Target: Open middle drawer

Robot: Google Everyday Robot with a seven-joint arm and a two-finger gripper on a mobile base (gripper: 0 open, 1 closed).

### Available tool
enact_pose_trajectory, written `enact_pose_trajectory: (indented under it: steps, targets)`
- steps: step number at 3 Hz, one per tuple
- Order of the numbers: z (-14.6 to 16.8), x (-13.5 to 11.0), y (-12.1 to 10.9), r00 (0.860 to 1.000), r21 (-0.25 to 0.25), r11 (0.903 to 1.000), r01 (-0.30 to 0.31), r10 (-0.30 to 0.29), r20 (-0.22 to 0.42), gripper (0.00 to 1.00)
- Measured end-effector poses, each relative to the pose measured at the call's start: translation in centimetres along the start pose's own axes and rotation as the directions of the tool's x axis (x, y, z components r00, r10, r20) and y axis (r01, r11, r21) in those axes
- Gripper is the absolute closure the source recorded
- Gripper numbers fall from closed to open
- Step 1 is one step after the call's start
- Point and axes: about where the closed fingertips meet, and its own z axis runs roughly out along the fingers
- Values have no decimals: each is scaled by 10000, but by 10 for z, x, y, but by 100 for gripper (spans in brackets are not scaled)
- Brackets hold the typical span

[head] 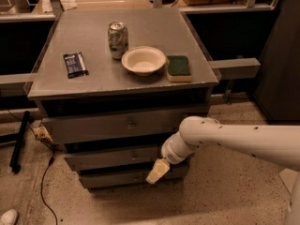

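Note:
A grey cabinet stands in the middle of the camera view with three stacked drawer fronts. The middle drawer (112, 156) is the long low grey front under the tall top drawer (117, 124), and it looks closed. The smallest bottom drawer (117, 177) sits below it. My white arm (234, 137) reaches in from the right. My gripper (157, 171) with pale yellow tips hangs at the right end of the drawers, in front of the gap between the middle and bottom fronts.
The cabinet top (93, 32) bears a can (117, 40), a white bowl (143, 59), a green sponge (178, 68) and a dark snack packet (75, 64). A black cable (44, 182) and a black bar (18, 142) lie on the floor at left.

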Motion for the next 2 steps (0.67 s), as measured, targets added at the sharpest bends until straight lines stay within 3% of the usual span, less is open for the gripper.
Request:
enact_pose_trajectory:
  steps: [2]
  targets:
    - [10, 4, 7, 9997, -148, 9998, -144, 147, 182, 0]
